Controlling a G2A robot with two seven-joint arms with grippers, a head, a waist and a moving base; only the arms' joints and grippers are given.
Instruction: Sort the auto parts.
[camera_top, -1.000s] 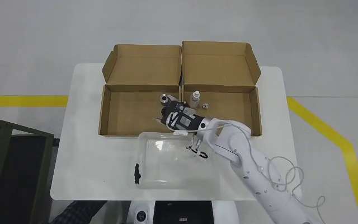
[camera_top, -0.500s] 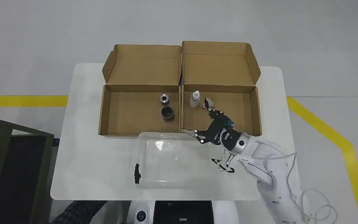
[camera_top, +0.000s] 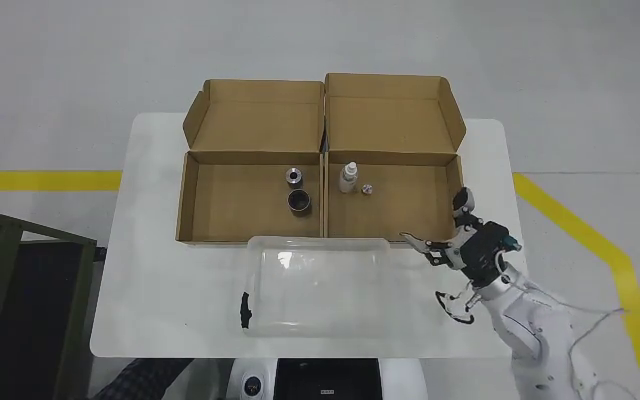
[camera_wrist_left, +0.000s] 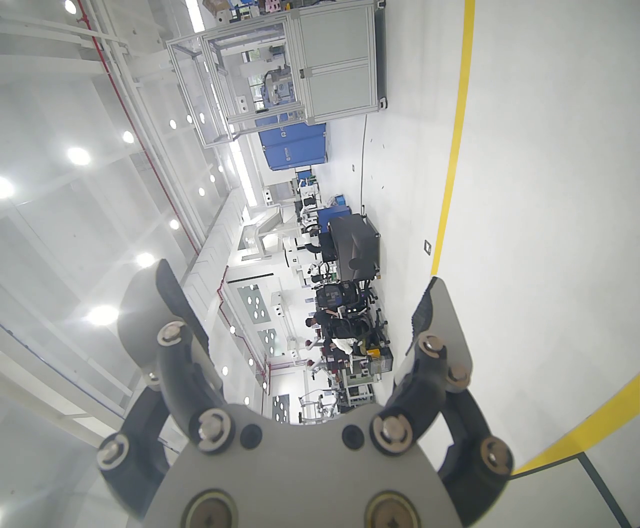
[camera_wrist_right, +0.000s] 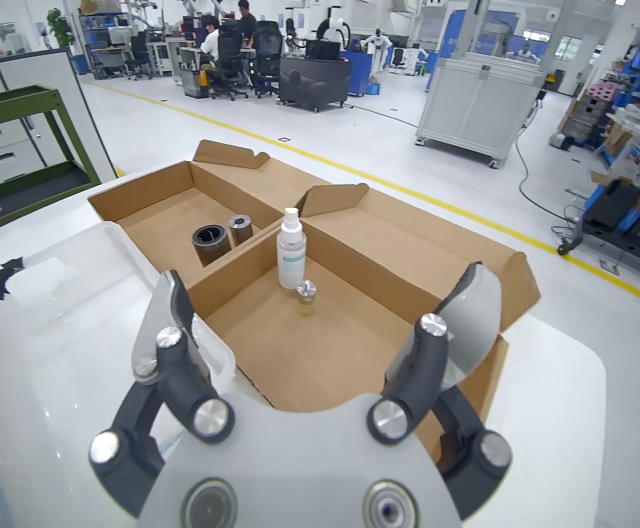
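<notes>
Two open cardboard boxes stand side by side. The left box (camera_top: 210, 205) holds a dark hollow sleeve (camera_top: 299, 201) (camera_wrist_right: 212, 243) and a smaller metal cylinder (camera_top: 292, 176) (camera_wrist_right: 240, 228). In the right box (camera_top: 430, 200) are a clear spray bottle (camera_top: 349, 177) (camera_wrist_right: 291, 255) and a small metal-capped vial (camera_top: 368, 188) (camera_wrist_right: 305, 297). My right gripper (camera_top: 436, 218) (camera_wrist_right: 325, 295) hovers open and empty over the right box's near right corner. My left gripper (camera_wrist_left: 300, 290) is open, holds nothing and faces the room.
A clear plastic bin (camera_top: 315, 285) (camera_wrist_right: 75, 280) sits in front of the boxes, with a small black piece (camera_top: 244, 308) at its left edge. A green cart (camera_top: 40, 290) stands off the table's left side. Bare white table (camera_top: 150, 200) lies left of the boxes.
My right gripper has drawn back from the left box to the right side of the table. The dark sleeve it covered now stands uncovered in the left box.
</notes>
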